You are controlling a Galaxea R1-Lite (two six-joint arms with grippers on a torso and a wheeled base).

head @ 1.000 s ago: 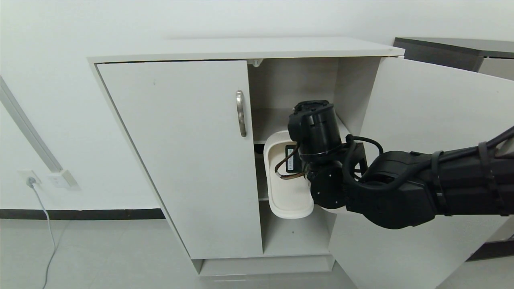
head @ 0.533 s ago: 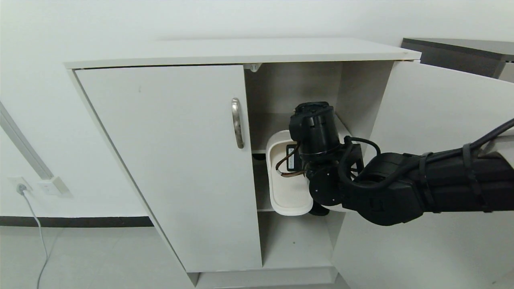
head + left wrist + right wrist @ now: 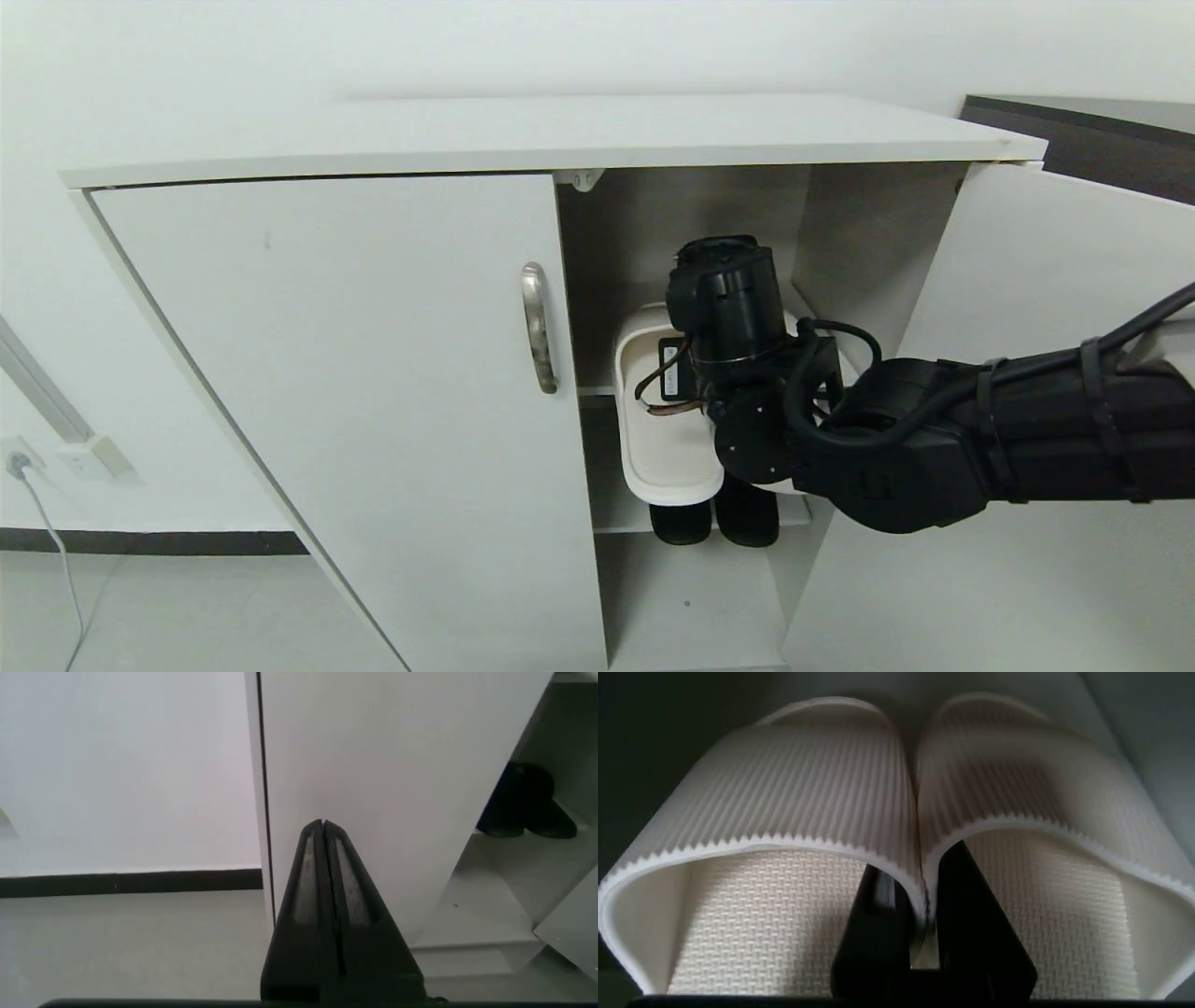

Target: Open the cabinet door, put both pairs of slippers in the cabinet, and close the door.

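Two white slippers [image 3: 808, 784] lie side by side in the right gripper [image 3: 920, 910], whose fingers [image 3: 966, 905] are pinched over the meeting inner edges of the two straps. In the head view the right arm [image 3: 934, 448] reaches into the open half of the cabinet [image 3: 560, 131], and the white slippers [image 3: 667, 457] hang tilted there, toes deeper in and heels out past the front.

The nearer slipper's side runs just beside the free edge of the closed left door [image 3: 327, 392], below its handle [image 3: 538, 327], with only a narrow gap between them. More room lies toward the cabinet's right wall and the open right door [image 3: 1046, 308], which is swung wide.

Directly under the white heels, black slippers [image 3: 714, 523] stand on the lower shelf [image 3: 616, 523], heels at its front edge. The cabinet floor [image 3: 691, 597] lies below that.

The left gripper [image 3: 322, 829] has its fingers pressed flat together with nothing between them. It sits before the face of the closed left door, with the black slippers [image 3: 525, 803] off to one side.
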